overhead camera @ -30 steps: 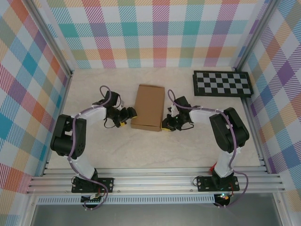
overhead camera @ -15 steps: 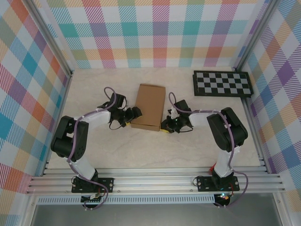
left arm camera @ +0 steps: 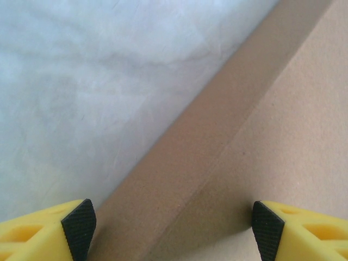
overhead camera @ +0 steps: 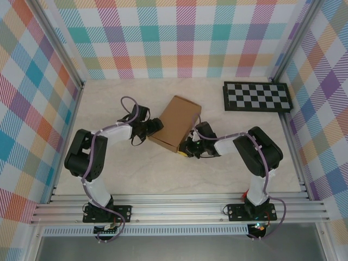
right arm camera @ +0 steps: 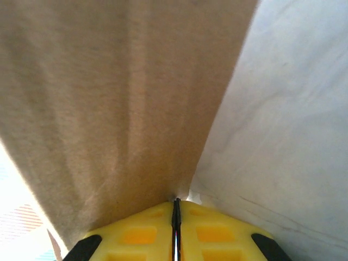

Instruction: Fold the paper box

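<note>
Two end effectors flank the paper box (overhead camera: 175,122) in the top external view. The box is a closed, shallow brown carton lying askew on the worktop (overhead camera: 109,98) at the centre of the frame, its long axis running from upper right to lower left. The left end effector (overhead camera: 154,126) sits against the box's left-hand long side and the right end effector (overhead camera: 187,149) is at its lower corner. They appear placed to steady or turn the carton between them. The checkerboard panel (overhead camera: 257,97) lies well apart at upper right.

From the left wrist, the left end effector (left arm camera: 173,228) has its jaws spread wide, with the black pads (left arm camera: 79,223) at the lower corners of the frame. The paper box (left arm camera: 283,136) runs diagonally between them, side wall and top edge both showing. Nothing is clamped, and the spread likely lets the fingers straddle that edge. Pale worktop (left arm camera: 65,81) shows at upper left.

From the right wrist, the right end effector (right arm camera: 176,231) has its fingers pressed together with nothing visible between them. Its tip is at the foot of the paper box (right arm camera: 125,98), whose wall rises across the upper left. Closed like this, it probably serves as a blunt pusher rather than a clamp.
</note>
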